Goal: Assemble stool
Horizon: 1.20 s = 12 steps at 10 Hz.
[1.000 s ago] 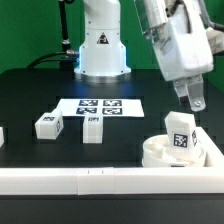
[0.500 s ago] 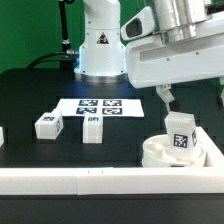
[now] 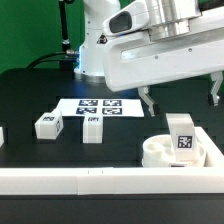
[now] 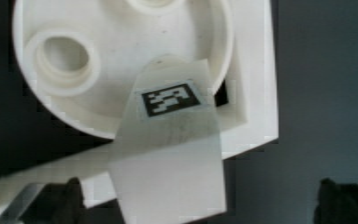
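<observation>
1. Seat disc (image 3: pixel 160 152): round, thick and white, flat on the black table (image 3: pixel 30 90), tucked against the long white rail (image 3: pixel 80 181).
2. Open round socket (image 4: pixel 59 55) in the seat disc's upper face, plain in the wrist view.
3. Standing leg (image 3: pixel 181 135): on end on the seat disc, toward its rim on the exterior view's right, tag (image 4: pixel 167 97) showing. Impossible to tell whether fully seated in a socket.
4. Gripper (image 3: pixel 181 104): hanging above the seat disc and clear of the standing leg. Fingertips (image 4: pixel 345 196) spread wide, one to each side of that leg, pinching nothing.
5. Nearer loose leg (image 3: pixel 92 128): on the table, well apart from the seat disc, toward the exterior view's left.
6. Farther loose leg (image 3: pixel 47 125): farther from the seat disc in the same direction, also on the table.
7. Marker board (image 3: pixel 100 105): flat on the table, beyond the seat disc and toward the exterior view's left, just behind the nearer loose leg.
</observation>
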Tool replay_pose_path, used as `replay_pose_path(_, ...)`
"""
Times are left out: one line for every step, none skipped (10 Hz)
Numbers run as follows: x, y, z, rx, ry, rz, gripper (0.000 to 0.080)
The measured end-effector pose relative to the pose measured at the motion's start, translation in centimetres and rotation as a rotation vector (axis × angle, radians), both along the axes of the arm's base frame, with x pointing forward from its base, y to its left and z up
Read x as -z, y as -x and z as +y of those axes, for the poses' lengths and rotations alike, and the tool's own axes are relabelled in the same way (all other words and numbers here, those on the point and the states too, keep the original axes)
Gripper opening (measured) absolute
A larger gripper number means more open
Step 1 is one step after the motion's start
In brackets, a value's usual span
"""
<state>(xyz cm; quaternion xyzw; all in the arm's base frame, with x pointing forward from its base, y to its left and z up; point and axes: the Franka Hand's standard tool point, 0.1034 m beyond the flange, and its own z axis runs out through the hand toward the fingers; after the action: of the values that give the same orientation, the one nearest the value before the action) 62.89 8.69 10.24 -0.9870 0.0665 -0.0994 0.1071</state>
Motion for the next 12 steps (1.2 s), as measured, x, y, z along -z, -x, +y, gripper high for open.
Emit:
replay_pose_path(0.2, -0.1, -0.3, -0.178, 0.062, -0.047, 0.0649)
replay_pose_path(0.3, -0.1, -0.5, -0.326, 0.11, -0.068, 0.0649)
replay_pose_path(0.3, -0.1, -0.2, -0.424, 0.148, -0.08, 0.0649)
replay_pose_path(0.3, -0.1, 0.5, -0.579, 0.2, -0.098, 0.0649)
replay_pose_path(0.3, 0.0, 0.8, -0.677, 0.229, -0.107, 0.0649)
replay_pose_path(0.3, 0.1, 0.6, -0.695, 0.225, -0.091, 0.0649)
replay_pose_path(0.3, 0.0, 0.3, -0.824, 0.264, -0.111, 0.0649)
replay_pose_path(0.3, 0.0, 0.1, -0.923, 0.293, -0.122, 0.0649)
replay_pose_path(0.3, -0.1, 0.0, -1.026, 0.321, -0.128, 0.0649)
replay_pose_path(0.4, -0.1, 0.2, -1.164, 0.354, -0.126, 0.0649)
replay_pose_path(0.6, -0.3, 0.5, -1.309, 0.388, -0.131, 0.0649)
replay_pose_path(1.0, -0.4, 0.8, -1.406, 0.412, -0.135, 0.0649)
